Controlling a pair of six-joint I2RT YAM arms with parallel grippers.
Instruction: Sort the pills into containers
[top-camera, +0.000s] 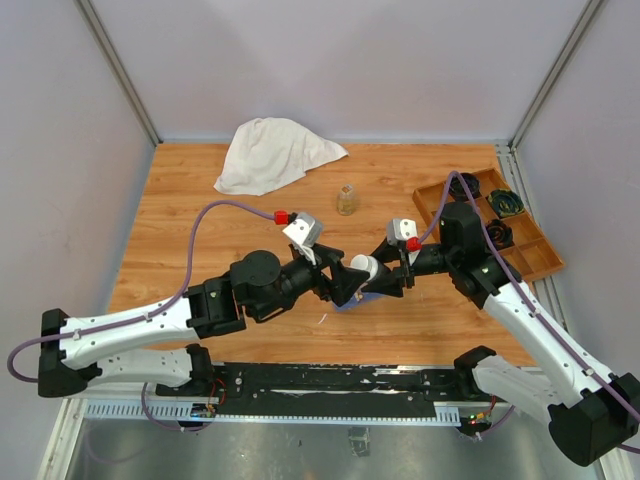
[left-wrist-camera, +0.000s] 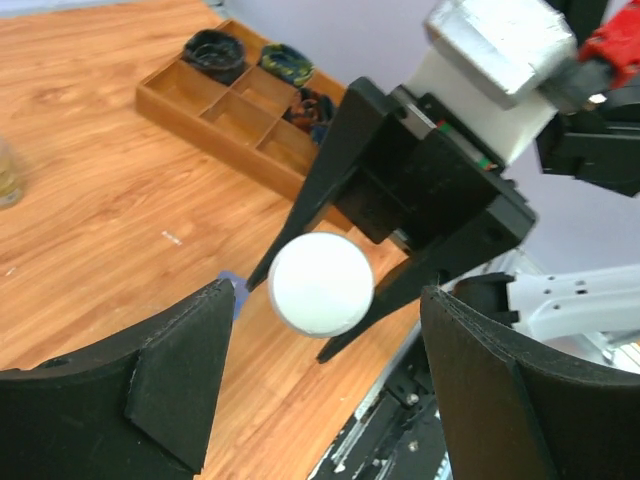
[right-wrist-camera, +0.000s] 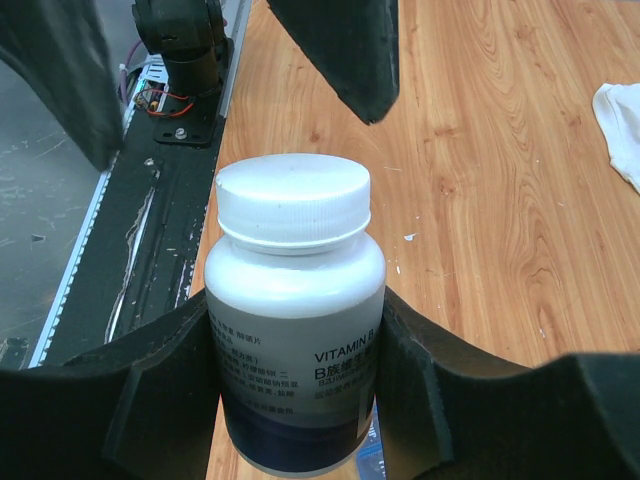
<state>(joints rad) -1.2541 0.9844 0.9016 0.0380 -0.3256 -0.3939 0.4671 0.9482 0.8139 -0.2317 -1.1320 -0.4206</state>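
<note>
Right claw: your right claw (right-wrist-camera: 295, 350) is closed on the body of the white vitamin bottle (right-wrist-camera: 295, 300).
Left claw: your left claw (left-wrist-camera: 328, 300) stands wide open, its fingers (left-wrist-camera: 180, 370) on either side of the bottle's white cap (left-wrist-camera: 320, 283), clear of it.
Containers: the blue containers (left-wrist-camera: 228, 293) lie on the table (top-camera: 200, 200) under both claws, mostly hidden.

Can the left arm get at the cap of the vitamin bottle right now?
Probably yes. The left gripper faces the white cap head-on with jaws open and nothing between; the right gripper clamps the vitamin bottle lower down, leaving the cap free.
</note>
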